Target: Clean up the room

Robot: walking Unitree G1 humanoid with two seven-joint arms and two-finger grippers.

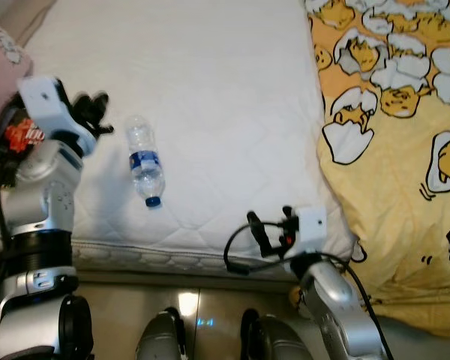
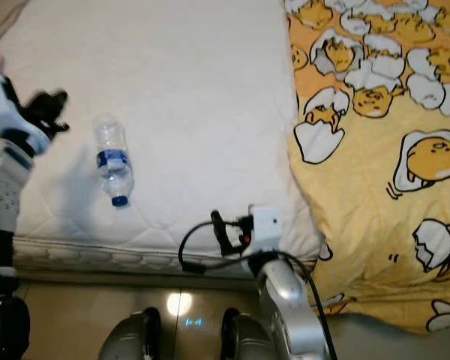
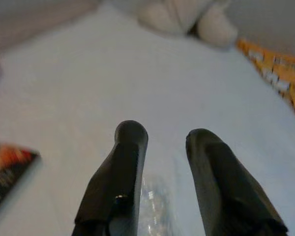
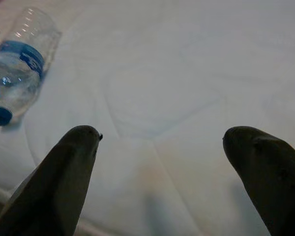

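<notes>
From the head, left eye first: a clear plastic water bottle (image 1: 144, 160) lies on its side on the white mattress (image 1: 225, 90), blue label around its middle, blue cap pointing toward the near edge of the bed. The left gripper (image 1: 94, 112) is raised over the mattress just beside the bottle's base, on the robot's left. The right gripper (image 1: 266, 232) sits low at the near edge of the mattress, well apart from the bottle. A yellow blanket (image 1: 405, 172) with cartoon egg prints covers the bed on the right. By the left arm there is a red printed packet (image 1: 19, 135).

Right eye: same layout, bottle between the two grippers, nearer the left one.

Left wrist now: the two black fingers (image 3: 120, 182) stand released, a clear gap between them, and the blurred, glinting bottle shows low in that gap. The mattress stretches ahead, the red packet at one edge, a pale plush shape (image 3: 187, 19) far off.

Right wrist: fingers spread wide, nothing between them, hovering over bare quilted mattress. The bottle lies off to one side, cap toward the camera.
</notes>
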